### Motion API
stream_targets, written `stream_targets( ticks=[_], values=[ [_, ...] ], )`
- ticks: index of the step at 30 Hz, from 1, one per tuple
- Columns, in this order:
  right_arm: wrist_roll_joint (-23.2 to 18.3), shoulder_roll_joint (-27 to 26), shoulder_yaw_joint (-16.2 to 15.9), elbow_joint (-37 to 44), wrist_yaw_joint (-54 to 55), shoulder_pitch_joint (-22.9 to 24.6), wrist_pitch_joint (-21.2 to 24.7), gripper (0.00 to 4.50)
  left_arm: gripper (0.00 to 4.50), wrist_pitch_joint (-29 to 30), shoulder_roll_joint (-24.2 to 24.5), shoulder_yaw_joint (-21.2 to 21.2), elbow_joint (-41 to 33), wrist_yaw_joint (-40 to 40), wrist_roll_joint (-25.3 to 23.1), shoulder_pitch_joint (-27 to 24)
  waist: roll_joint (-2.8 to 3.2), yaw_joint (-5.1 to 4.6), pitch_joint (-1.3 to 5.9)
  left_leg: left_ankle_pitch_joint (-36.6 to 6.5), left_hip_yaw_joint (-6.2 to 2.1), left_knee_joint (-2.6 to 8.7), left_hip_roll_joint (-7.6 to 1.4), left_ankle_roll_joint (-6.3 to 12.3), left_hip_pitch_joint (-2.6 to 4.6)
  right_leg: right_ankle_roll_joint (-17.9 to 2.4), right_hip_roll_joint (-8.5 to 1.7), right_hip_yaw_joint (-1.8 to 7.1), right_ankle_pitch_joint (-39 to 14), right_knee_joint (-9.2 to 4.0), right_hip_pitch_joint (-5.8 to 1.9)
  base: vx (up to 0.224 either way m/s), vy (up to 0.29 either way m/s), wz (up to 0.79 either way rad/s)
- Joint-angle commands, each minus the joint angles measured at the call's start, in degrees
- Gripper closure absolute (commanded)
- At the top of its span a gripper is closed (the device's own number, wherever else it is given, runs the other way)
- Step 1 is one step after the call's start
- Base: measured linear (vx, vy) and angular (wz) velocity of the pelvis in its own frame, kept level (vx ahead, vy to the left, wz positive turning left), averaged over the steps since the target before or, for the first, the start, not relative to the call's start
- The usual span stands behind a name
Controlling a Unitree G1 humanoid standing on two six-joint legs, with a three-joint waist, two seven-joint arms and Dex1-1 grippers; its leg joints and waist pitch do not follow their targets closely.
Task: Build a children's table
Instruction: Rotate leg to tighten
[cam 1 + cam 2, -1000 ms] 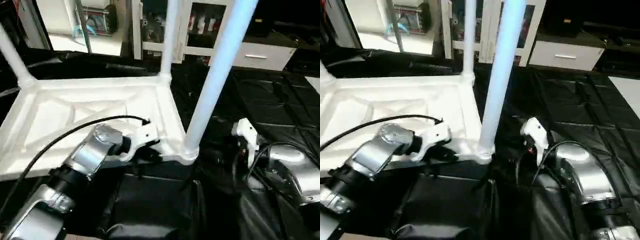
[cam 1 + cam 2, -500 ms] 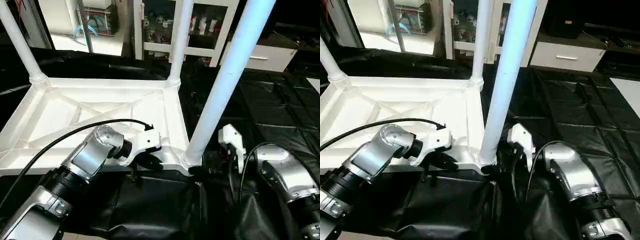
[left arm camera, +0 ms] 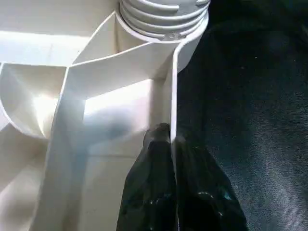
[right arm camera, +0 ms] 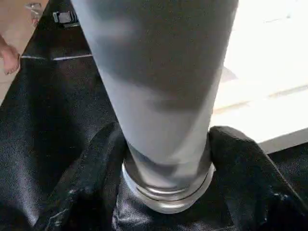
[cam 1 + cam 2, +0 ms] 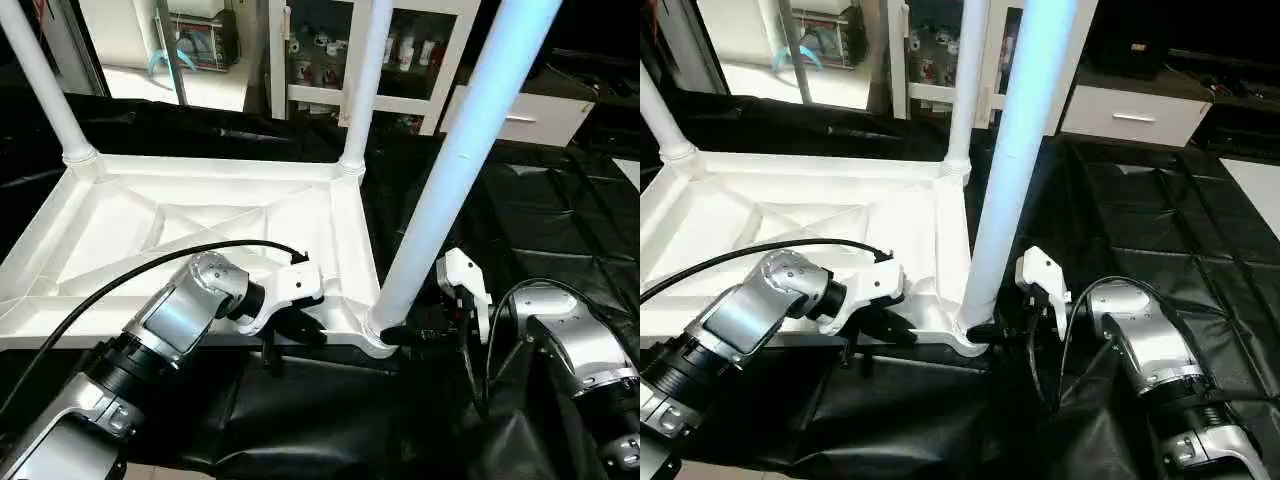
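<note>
tabletop (image 5: 200, 215): white plastic, lying upside down on the black sheet (image 5: 560, 220), x-ribbed underside facing up.
far legs: one leg (image 5: 40, 85) stands in the far-left corner socket, another (image 5: 362, 80) in the far-right socket, both upright.
left tool (image 3: 172, 149): closed, its two black fingers (image 3: 154, 183) pinching the thin rim wall of the tabletop along the near edge, just left of the near-right corner socket (image 3: 163, 19); it looks to be steadying the top.
near-right leg (image 5: 455, 160): seated in the near-right corner socket, long axis rising from the socket and leaning slightly to the right.
right tool (image 4: 166, 159): one finger (image 4: 91, 178) on each side of the near-right leg's base, close around the tube just above the socket; whether they already press it i cannot tell.
key relation: this leg stands between the right tool's fingers, with the left tool on the rim just on the socket's other side. the right arm is the one placed to work the leg.
likely next: grip the base, then press or twist along the leg's axis.
near-left corner: out of view past the left edge of the frame; cannot tell if a leg is fitted.
</note>
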State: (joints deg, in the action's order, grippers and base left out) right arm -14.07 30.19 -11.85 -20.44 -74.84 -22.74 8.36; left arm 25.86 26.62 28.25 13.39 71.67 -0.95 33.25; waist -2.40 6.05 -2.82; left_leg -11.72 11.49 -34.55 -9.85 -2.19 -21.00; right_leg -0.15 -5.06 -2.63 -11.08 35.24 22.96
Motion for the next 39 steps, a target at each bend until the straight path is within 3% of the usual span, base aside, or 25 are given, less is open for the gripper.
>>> stream_targets(
  ticks=[1, 3, 12, 16, 19, 22, 24, 26, 27, 28, 29, 32, 34, 39],
  values=[
    [0.4, 1.0, -1.9, 0.1, -2.4, 0.3, -0.3, 2.03, 4.50, 0.7, -0.1, 2.3, 0.0, 0.7, -0.5, -1.0, -0.22, -0.14, 3.53, -5.4, -1.36, 3.97, -3.66, 4.35, 1.13, -16.5, -3.78, 2.29, -3.3, -3.04, -2.52, 0.000, 0.000, 0.00],
    [0.7, 0.9, -2.2, 0.0, -2.7, 0.6, -0.5, 2.28, 4.50, 1.0, 0.1, 2.4, -0.1, 0.9, -0.6, -1.0, -0.24, -0.10, 3.51, -5.5, -1.38, 4.01, -3.64, 4.23, 1.14, -16.5, -3.74, 2.29, -3.2, -3.05, -2.57, 0.000, 0.000, 0.00],
    [0.5, -1.1, -0.4, -1.2, 1.0, 2.1, 0.4, 2.45, 4.50, 1.6, -0.5, 2.1, 0.9, 0.1, -0.9, -0.8, -0.21, -0.03, 3.49, -6.4, -1.43, 4.11, -3.63, 3.60, 1.18, -16.4, -3.73, 2.29, -3.6, -3.16, -2.60, 0.000, 0.000, 0.00],
    [0.5, -1.7, 0.3, -1.2, 2.9, 3.0, 1.0, 2.46, 4.50, 2.4, -1.6, 1.4, 1.8, -1.6, -0.7, -0.5, -0.13, -0.24, 3.15, -10.4, -1.57, 4.56, -3.73, 1.75, 1.37, -15.1, -3.82, 2.35, -9.5, -3.86, -2.52, 0.000, 0.000, 0.00],
    [1.1, -2.5, 0.7, -1.8, 5.3, 3.2, 1.4, 2.46, 4.50, 2.8, -2.5, 0.8, 2.7, -3.4, -0.9, -0.2, -0.22, -0.50, 2.67, -15.9, -1.83, 5.11, -3.71, -0.24, 1.83, -13.2, -3.90, 2.38, -17.3, -4.79, -2.33, 0.000, 0.000, 0.00],
    [3.7, -5.2, 1.7, -4.7, 14.3, 2.0, 3.9, 2.46, 4.50, 4.0, -6.3, -2.4, 6.4, -10.6, -1.1, 1.1, -0.30, -0.99, 2.54, -18.4, -1.94, 5.21, -3.59, -1.66, 2.11, -11.7, -3.90, 2.36, -21.8, -5.28, -1.94, 0.000, 0.000, 0.00],
    [5.9, -9.6, 4.2, -8.6, 27.7, 0.0, 6.9, 2.47, 4.50, 5.2, -11.4, -7.0, 11.8, -20.3, -0.7, 3.5, -0.48, -1.66, 2.64, -19.4, -2.37, 5.31, -3.42, -2.88, 1.82, -10.6, -3.89, 2.02, -24.3, -5.42, -2.05, -0.036, 0.009, -0.03],
    [7.1, -16.7, 9.2, -14.0, 47.9, -3.2, 9.4, 2.49, 4.50, 3.9, -17.6, -11.8, 19.5, -32.7, -0.3, 7.2, -0.78, -2.58, 2.74, -19.6, -2.65, 5.37, -3.06, -4.02, 1.48, -8.6, -3.94, 1.78, -27.0, -5.77, -1.96, -0.051, 0.015, -0.08],
    [7.2, -17.1, 9.5, -14.4, 49.1, -3.4, 9.4, 2.49, 4.50, 3.7, -17.9, -12.0, 20.0, -33.4, -0.3, 7.5, -0.70, -2.85, 2.75, -20.2, -2.71, 5.35, -3.02, -4.31, 1.59, -8.2, -4.07, 1.78, -27.8, -5.90, -1.69, 0.000, 0.000, 0.00],
    [7.3, -20.1, 11.2, -16.4, 56.4, -4.5, 8.7, 2.49, 4.50, 2.0, -20.0, -13.1, 23.0, -37.3, -0.3, 9.2, -0.98, -3.02, 3.13, -19.8, -2.95, 5.29, -3.00, -4.12, 1.40, -7.4, -4.25, 1.68, -27.4, -5.96, -2.00, 0.000, 0.000, 0.00],
    [7.2, -21.9, 11.9, -17.4, 60.0, -5.0, 8.2, 2.49, 4.50, 1.1, -21.2, -13.6, 24.5, -39.0, 0.0, 10.2, -0.79, -3.06, 3.01, -18.9, -2.72, 5.37, -2.99, -3.50, 1.37, -7.5, -4.18, 1.87, -25.8, -6.07, -1.67, 0.000, 0.000, 0.00],
    [8.1, -24.8, 11.0, -18.4, 62.7, -5.9, 7.3, 2.50, 4.50, -1.1, -23.1, -13.9, 27.3, -42.2, -0.2, 12.1, -0.63, -2.93, 2.97, -19.3, -2.39, 5.31, -2.95, -2.55, 1.65, -7.8, -4.02, 2.03, -23.7, -6.27, -1.37, 0.000, 0.000, 0.00],
    [8.7, -26.4, 9.6, -18.5, 62.1, -6.5, 6.1, 2.51, 4.50, -2.0, -23.6, -13.4, 28.4, -42.9, -0.9, 13.1, -0.32, -2.64, 3.06, -17.7, -2.30, 5.43, -3.01, -1.88, 1.46, -8.4, -3.97, 2.17, -20.1, -5.90, -1.68, 0.000, 0.000, 0.00],
    [9.4, -28.2, 8.3, -17.2, 58.7, -7.9, 2.4, 2.51, 4.50, -4.1, -23.7, -13.0, 32.0, -42.6, -3.0, 14.6, -0.44, -2.24, 3.17, -14.6, -1.94, 5.31, -3.08, -0.60, 1.41, -10.3, -3.94, 2.27, -14.1, -5.32, -2.05, 0.000, 0.000, 0.00]
  ],
)
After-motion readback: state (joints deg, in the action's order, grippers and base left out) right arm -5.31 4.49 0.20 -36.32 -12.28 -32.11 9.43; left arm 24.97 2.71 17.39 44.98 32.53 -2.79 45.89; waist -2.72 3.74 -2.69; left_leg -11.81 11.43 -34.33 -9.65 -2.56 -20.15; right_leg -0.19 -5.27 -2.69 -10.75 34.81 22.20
